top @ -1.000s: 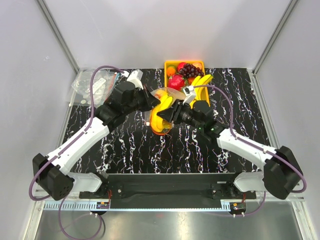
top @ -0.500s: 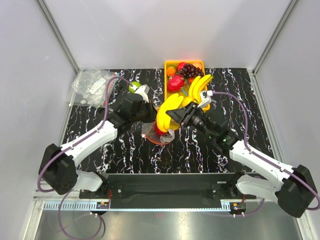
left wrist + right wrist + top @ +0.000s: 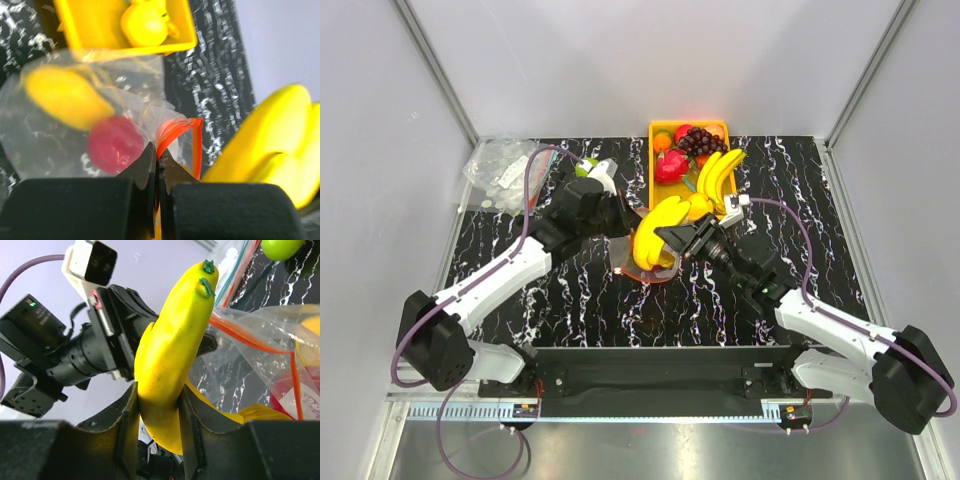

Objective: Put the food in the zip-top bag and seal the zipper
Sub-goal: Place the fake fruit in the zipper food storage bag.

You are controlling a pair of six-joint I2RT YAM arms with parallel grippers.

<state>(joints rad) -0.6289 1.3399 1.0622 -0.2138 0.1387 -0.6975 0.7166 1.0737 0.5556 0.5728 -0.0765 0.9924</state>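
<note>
My right gripper (image 3: 157, 405) is shut on a yellow banana bunch (image 3: 172, 350) and holds it at the mouth of the clear zip-top bag (image 3: 260, 340); in the top view the banana (image 3: 655, 232) hangs over the bag (image 3: 638, 268) at mid-table. My left gripper (image 3: 159, 160) is shut on the bag's red-orange zipper strip (image 3: 172, 132), holding the mouth up. Inside the bag lie a red round fruit (image 3: 115, 144) and a yellow fruit (image 3: 67, 97). The left gripper (image 3: 620, 212) sits just left of the banana.
A yellow tray (image 3: 660, 132) at the back holds grapes (image 3: 700, 140), a red fruit (image 3: 670, 166), an orange and another banana bunch (image 3: 718, 172). A green apple (image 3: 585, 168) lies behind the left arm. A pile of clear packets (image 3: 500, 172) sits back left.
The right gripper has drawn back right with the banana and raised it slightly. The left gripper shifted with the bag's edge; the bag now lies lower on the table.
</note>
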